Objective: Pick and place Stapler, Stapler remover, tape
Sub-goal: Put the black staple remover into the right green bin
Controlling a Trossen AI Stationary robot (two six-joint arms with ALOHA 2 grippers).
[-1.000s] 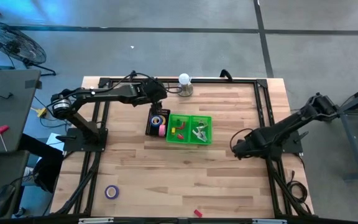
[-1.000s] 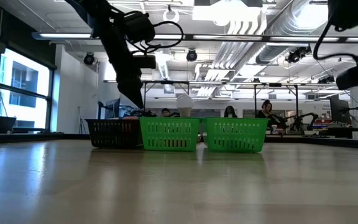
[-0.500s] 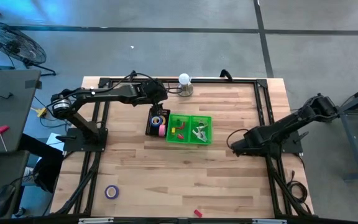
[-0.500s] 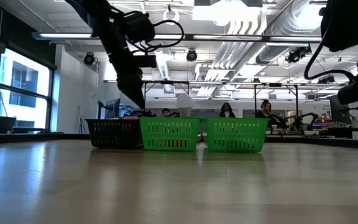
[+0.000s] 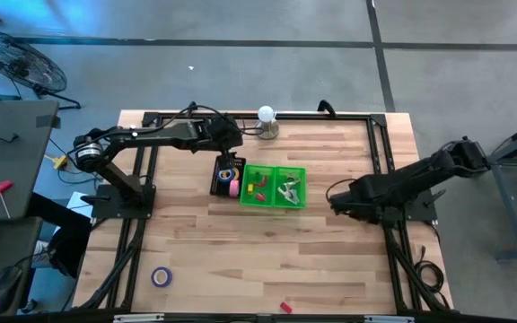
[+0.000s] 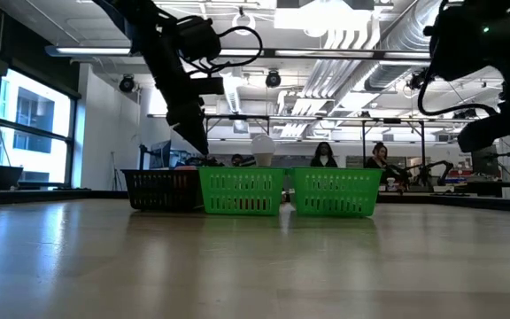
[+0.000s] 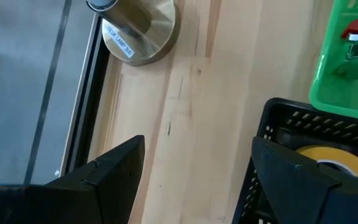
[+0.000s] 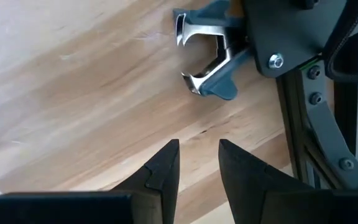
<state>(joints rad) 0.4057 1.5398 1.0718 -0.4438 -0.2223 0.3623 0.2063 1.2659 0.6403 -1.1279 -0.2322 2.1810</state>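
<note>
Two grippers work apart: the left gripper (image 7: pixel 194 180), fingers wide, hangs over the black basket (image 5: pixel 224 174) of tape (image 7: pixel 328 155), seemingly after release; the right gripper (image 8: pixel 197 165), fingers narrow and empty, faces a staple remover (image 8: pixel 207 59).

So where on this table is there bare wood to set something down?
Bare wood stretches between the purple tape ring near the front-left corner and the small red object at the front edge. It is crowded at the back: black mesh basket, two green plastic baskets, brass-based lamp, left tool above.
</note>
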